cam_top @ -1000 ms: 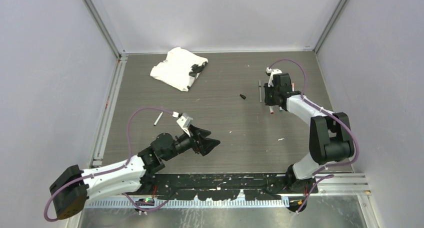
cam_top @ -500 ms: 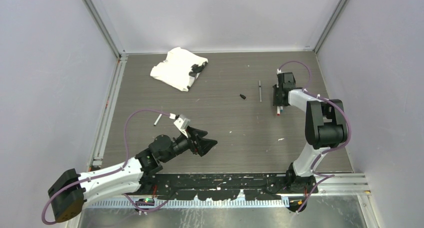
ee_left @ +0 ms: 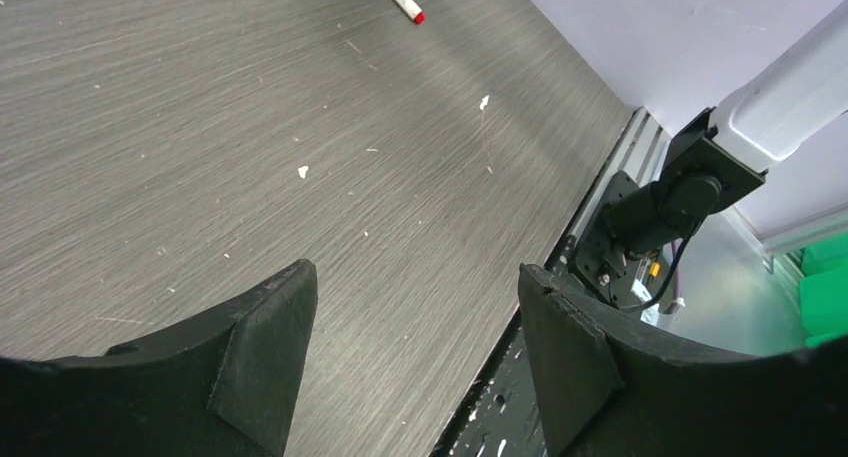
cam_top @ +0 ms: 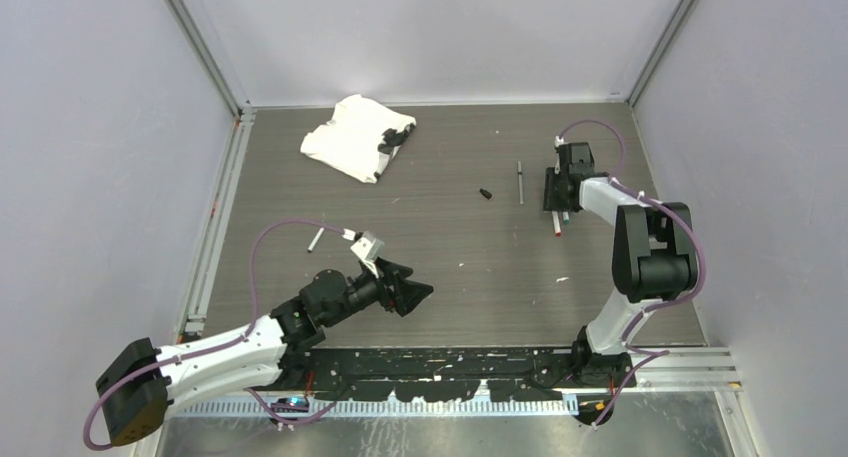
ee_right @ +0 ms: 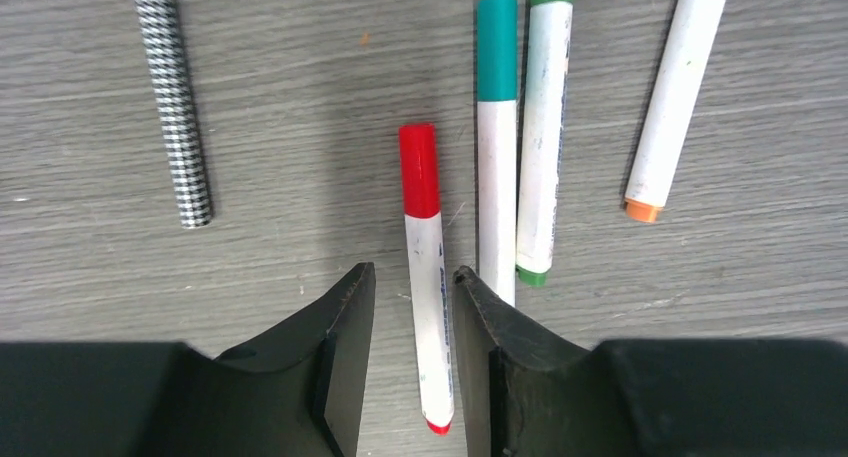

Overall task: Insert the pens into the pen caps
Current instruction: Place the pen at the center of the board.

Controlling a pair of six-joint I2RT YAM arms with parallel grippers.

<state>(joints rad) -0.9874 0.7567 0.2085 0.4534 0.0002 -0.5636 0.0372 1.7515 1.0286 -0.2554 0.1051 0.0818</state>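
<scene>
The dark wood-grain desk point(cam_top: 440, 247) fills the floor of a pale-walled enclosure. The left arm point(cam_top: 240, 342) reaches low over the near left part of it. Its jaws stand wide apart above bare desk and hold nothing. The right arm point(cam_top: 650, 262) stretches to the far right of the desk, with its wrist pointing down at a small group of pens.

A crumpled white cloth point(cam_top: 350, 137) lies at the far left of the desk, with a black patch point(cam_top: 396, 137) on its right side.

The right jaws stand narrowly parted on either side of the red-capped pen point(ee_right: 428, 297). This pen lies flat on the desk with its tail end between them. It sits close against one jaw, while a strip of desk shows between it and the other. Just beside it lies the teal-capped pen point(ee_right: 497, 167), one end hidden behind a jaw. The green-capped pen point(ee_right: 543, 137) lies alongside the teal one, touching or nearly so. A white pen with an orange end point(ee_right: 675, 97) lies apart from these and slightly tilted. On the other side of the group, a slim checked dark pen point(ee_right: 172, 107) lies alone.

Well apart from all these, a lone pen point(cam_top: 316, 239) lies on the left half of the desk, beyond the left wrist.

A black cap point(cam_top: 485, 193) sits by itself near the middle of the far half of the desk, close to the dark pen but clear of it.
</scene>
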